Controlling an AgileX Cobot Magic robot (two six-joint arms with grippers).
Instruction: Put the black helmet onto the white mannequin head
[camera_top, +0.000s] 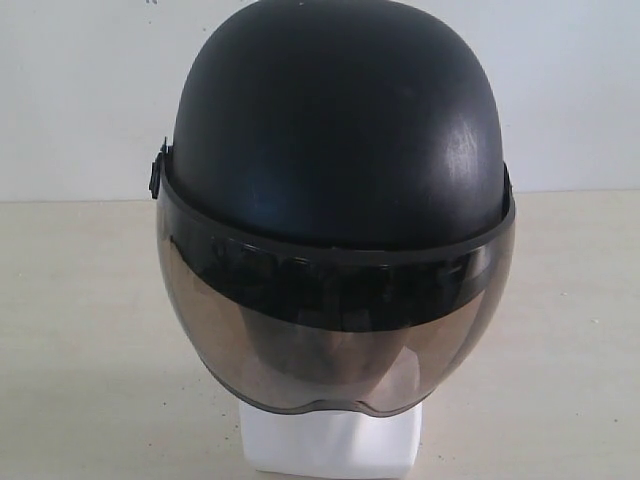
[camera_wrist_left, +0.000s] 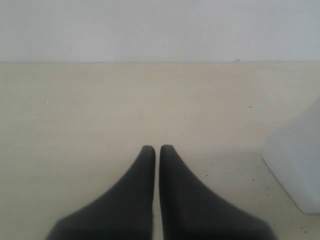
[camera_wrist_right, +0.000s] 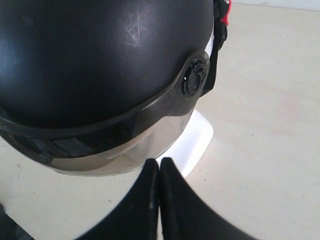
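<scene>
The black helmet (camera_top: 335, 120) sits on the white mannequin head, whose square neck base (camera_top: 330, 445) shows below the smoky visor (camera_top: 335, 335); the face is hidden behind the visor. The right wrist view shows the black helmet (camera_wrist_right: 100, 55) close by, its visor (camera_wrist_right: 125, 145) and the white base (camera_wrist_right: 192, 140) just beyond my right gripper (camera_wrist_right: 159, 161), which is shut and holds nothing. My left gripper (camera_wrist_left: 157, 148) is shut and empty over bare table, with the white base (camera_wrist_left: 297, 160) off to one side. Neither gripper appears in the exterior view.
A pale beige table (camera_top: 80, 330) carries the head, and a white wall (camera_top: 80, 90) stands behind it. A red part (camera_wrist_right: 226, 11) and a black strap (camera_wrist_right: 216, 60) hang at the helmet's side.
</scene>
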